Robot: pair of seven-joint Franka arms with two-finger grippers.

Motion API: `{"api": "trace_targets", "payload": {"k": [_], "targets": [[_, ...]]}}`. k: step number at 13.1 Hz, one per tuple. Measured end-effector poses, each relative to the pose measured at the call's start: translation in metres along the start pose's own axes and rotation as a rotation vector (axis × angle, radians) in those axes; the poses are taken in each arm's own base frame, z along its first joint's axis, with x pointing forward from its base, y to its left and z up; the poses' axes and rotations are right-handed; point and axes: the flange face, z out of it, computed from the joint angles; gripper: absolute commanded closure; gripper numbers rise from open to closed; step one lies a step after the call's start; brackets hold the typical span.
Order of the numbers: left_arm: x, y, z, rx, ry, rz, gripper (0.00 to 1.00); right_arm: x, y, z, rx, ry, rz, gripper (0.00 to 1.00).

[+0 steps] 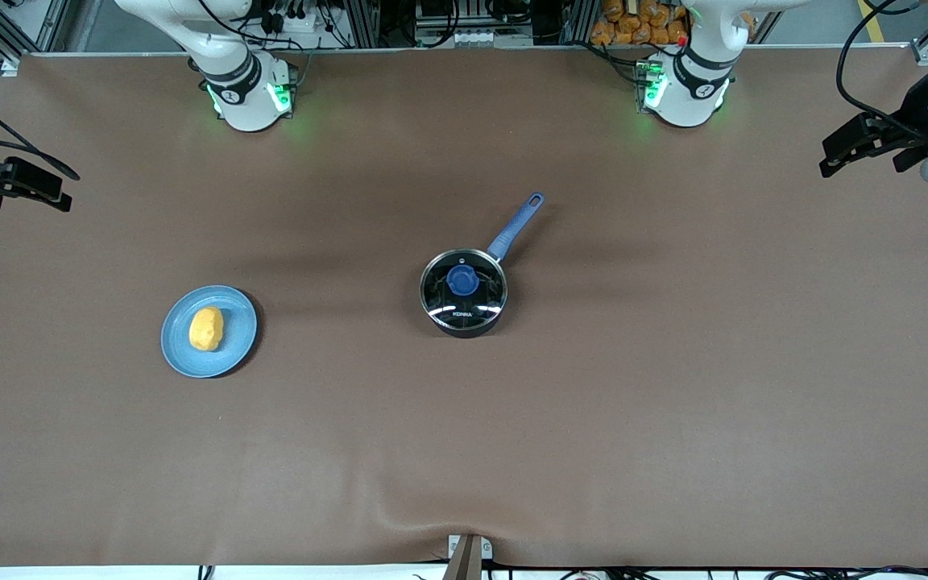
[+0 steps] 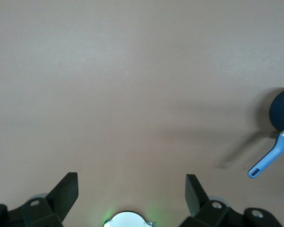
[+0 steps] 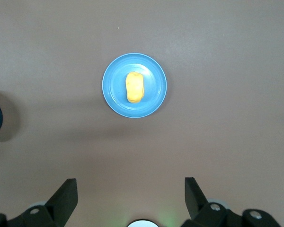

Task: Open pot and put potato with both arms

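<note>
The black pot (image 1: 464,310) stands at the table's middle, its glass lid (image 1: 482,290) with a blue knob (image 1: 461,279) on it and its blue handle (image 1: 516,225) pointing toward the left arm's base. The yellow-orange potato (image 1: 206,329) lies on a light-blue plate (image 1: 240,310) toward the right arm's end. My left gripper (image 1: 838,157) hangs open and empty over the left arm's end of the table (image 2: 131,189); its wrist view shows the pot's edge (image 2: 281,111) and handle (image 2: 270,161). My right gripper (image 1: 49,193) hangs open and empty over the right arm's end (image 3: 131,189), with the potato (image 3: 134,87) and plate (image 3: 111,85) in its wrist view.
A brown cloth (image 1: 673,403) covers the table. Both arm bases (image 1: 250,97) stand along the table edge farthest from the front camera. A small metal bracket (image 1: 468,552) sits at the nearest table edge.
</note>
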Motion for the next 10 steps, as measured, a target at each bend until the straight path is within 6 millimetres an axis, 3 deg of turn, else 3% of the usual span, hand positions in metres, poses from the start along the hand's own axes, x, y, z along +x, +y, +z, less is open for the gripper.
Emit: {"api": "trace_targets", "payload": {"k": [6,10], "targets": [[0.004,0.002,0.000,-0.002,0.005,0.003,0.00,0.000,0.000,0.000,0.000,0.000,0.000,0.00],[0.022,0.021,0.019,-0.002,-0.025,0.036,0.00,0.000,0.000,0.000,0.000,-0.001,0.000,0.00]]}}
